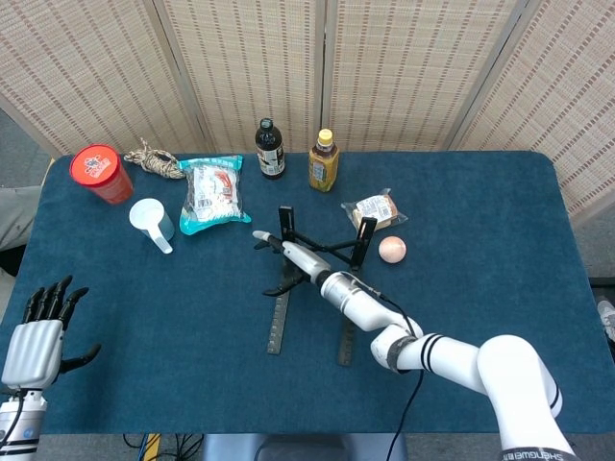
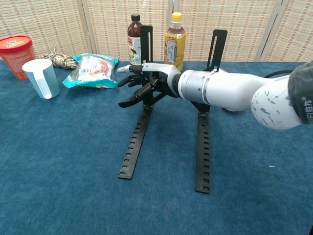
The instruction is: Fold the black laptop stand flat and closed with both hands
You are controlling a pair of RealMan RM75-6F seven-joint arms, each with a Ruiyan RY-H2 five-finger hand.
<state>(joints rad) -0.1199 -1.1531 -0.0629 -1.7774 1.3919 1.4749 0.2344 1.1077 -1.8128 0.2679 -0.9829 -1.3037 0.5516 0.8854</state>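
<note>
Black laptop stand [image 2: 146, 122] — right robot hand [image 2: 146, 81] alongside

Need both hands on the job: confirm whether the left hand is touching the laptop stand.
No. In the head view the left hand hangs at the table's near left corner, far from the laptop stand.

Open blue cloth in front, clutter behind the stand

The blue-clothed table [image 1: 144, 384] lies bare in front of the black folding laptop stand [image 2: 203, 147] and to its left, giving room for the white-backed left hand [image 1: 34, 336]. The white right arm [image 2: 230, 90] crosses the stand's middle. Behind stand a dark glass bottle [image 2: 135, 32], a yellow-capped bottle [image 2: 174, 34], a teal snack packet [image 1: 211, 192] and a pale egg [image 1: 391, 250].
</note>
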